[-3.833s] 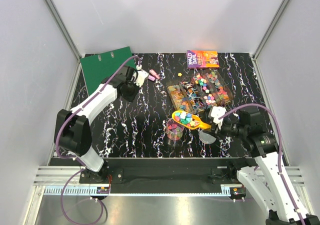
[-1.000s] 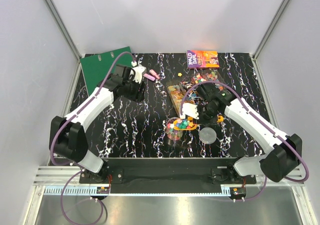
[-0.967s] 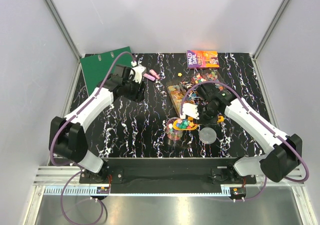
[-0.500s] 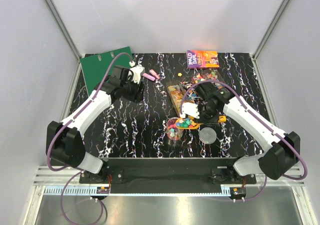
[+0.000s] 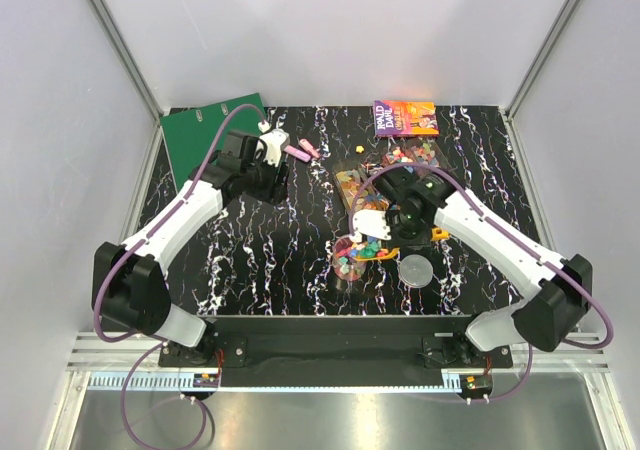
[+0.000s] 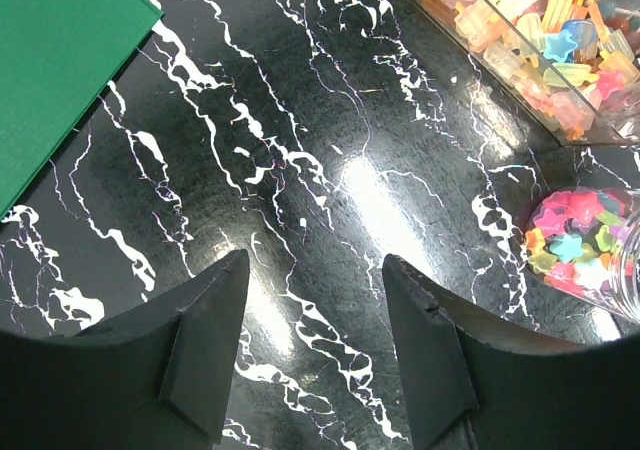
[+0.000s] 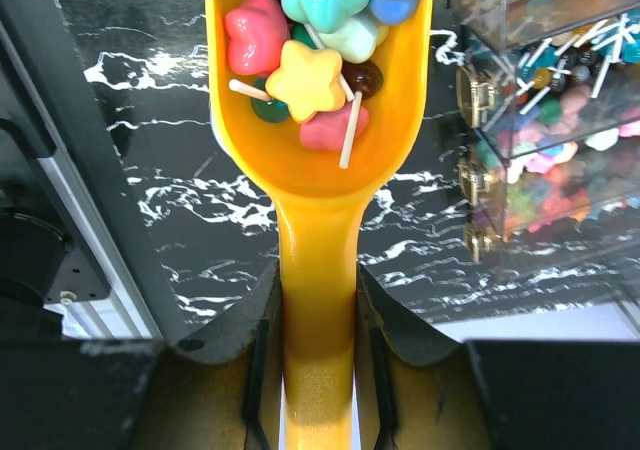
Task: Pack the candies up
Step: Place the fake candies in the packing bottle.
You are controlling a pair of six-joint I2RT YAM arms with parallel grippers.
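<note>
Right tool [image 7: 318, 315]: we see its two fingers clamped together on the handle of a yellow scoop [image 7: 318, 235], one finger on each side.
Scoop: the handle runs straight out from between the fingers, and the bowl points away from the tool, raised above the black marbled surface [image 6: 330, 140].
Candies [image 7: 305, 78] in the scoop: a small heap fills the bowl. We make out a yellow star on top, pink, teal and blue pieces, a dark round one and thin white sticks. They sit just past the fingertips, with the bare neck of the handle between them and the tool.
Cup [image 5: 345, 265]: from above, the scoop's bowl is right at this clear cup, which holds more bright candies. We cannot tell whether scoop and rim touch.
Box [image 7: 530, 160]: a clear box with compartments stands beside the scoop, packed with more candies and stick sweets.
Lid [image 5: 415, 268]: a round clear lid lies flat on the surface, just beside the cup.
Left tool [image 6: 315, 345]: its fingers stand apart with nothing between them. It is over bare surface, well apart from the scoop.
Farther out: a green binder [image 5: 210, 135] lies at the far left corner, pink pens [image 5: 303, 152] are near the left tool, and a book [image 5: 405, 118] lies at the far edge.
</note>
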